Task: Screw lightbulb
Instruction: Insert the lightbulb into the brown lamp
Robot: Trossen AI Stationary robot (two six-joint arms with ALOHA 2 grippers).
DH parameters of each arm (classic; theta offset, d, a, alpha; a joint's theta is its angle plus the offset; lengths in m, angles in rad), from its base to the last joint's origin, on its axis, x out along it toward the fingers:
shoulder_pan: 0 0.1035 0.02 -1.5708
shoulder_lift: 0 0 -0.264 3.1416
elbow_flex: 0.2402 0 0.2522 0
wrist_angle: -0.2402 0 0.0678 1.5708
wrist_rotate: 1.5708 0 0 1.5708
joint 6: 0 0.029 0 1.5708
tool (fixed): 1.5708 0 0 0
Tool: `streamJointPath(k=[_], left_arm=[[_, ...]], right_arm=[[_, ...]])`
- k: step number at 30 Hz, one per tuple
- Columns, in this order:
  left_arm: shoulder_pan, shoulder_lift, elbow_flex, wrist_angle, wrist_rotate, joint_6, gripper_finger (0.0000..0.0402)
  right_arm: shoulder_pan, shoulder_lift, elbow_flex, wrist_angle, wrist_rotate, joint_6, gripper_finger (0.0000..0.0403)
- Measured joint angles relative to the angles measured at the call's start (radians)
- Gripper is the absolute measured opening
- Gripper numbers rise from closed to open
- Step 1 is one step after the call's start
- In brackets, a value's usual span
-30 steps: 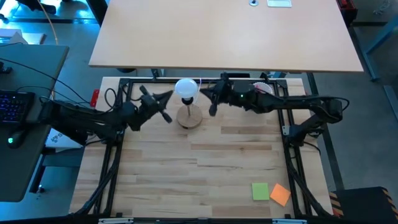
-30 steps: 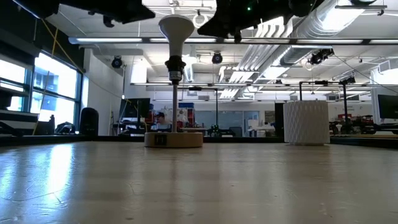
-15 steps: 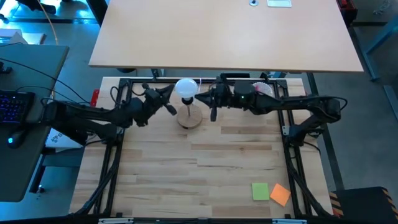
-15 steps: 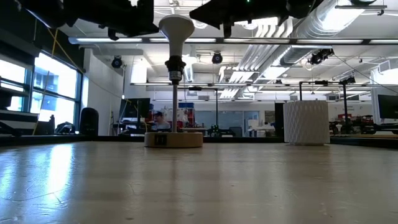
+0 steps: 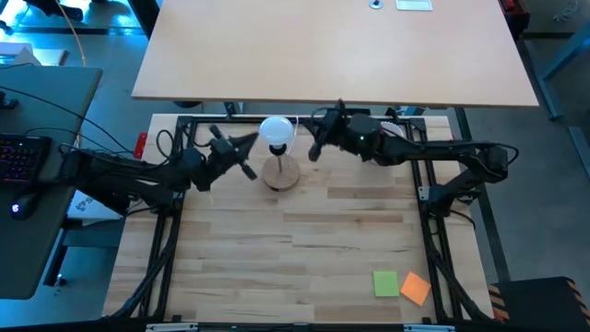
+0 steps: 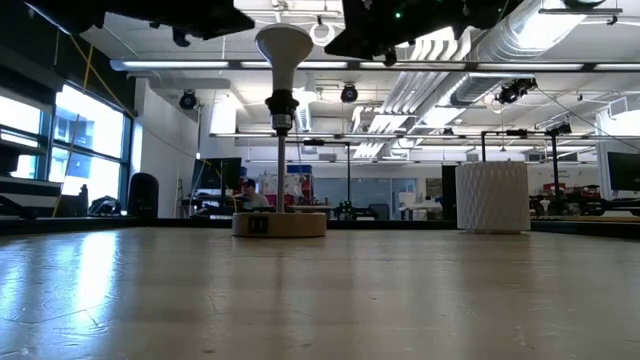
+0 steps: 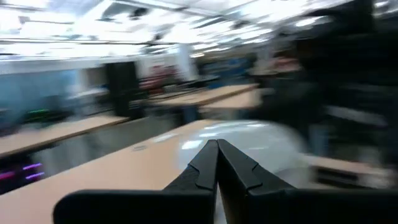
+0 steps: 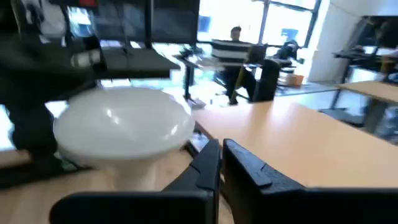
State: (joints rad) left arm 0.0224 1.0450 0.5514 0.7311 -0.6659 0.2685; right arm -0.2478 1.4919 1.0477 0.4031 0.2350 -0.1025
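lightbulb (image 5: 277, 130) seated upright in stand socket (wooden base on tabletop); left gripper (image 5: 251, 144) and right gripper (image 5: 312, 150) flank it, jaws closed, holding nothing.

Wooden stand (image 5: 281, 173); 2 sticky notes (image 5: 400, 285)

two dark jointed arms, black cables, tapered black fingers (image 7: 214, 168)
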Motion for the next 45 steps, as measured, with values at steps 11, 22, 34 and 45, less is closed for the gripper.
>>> streamJointPath(k=[11,22,34,45], left_arm=[[0.084,0.055,0.001,0.008,-0.039,-0.056,0.0],[0.112,0.015,-0.001,-0.02,-0.069,-0.06,0.0],[0.014,0.01,-0.001,0.024,0.084,-0.098,0.0],[0.125,0.054,-0.001,0.001,-0.084,-0.073,0.0]], right_arm=[[0.012,0.062,0.001,0.112,-0.319,0.124,0.0016],[0.104,0.041,0.0,-0.018,-0.284,-0.12,0.0016],[0.0,0.028,0.0,0.04,-0.225,0.068,0.0016],[0.122,0.066,0.0,0.055,-0.412,-0.017,0.0016]])
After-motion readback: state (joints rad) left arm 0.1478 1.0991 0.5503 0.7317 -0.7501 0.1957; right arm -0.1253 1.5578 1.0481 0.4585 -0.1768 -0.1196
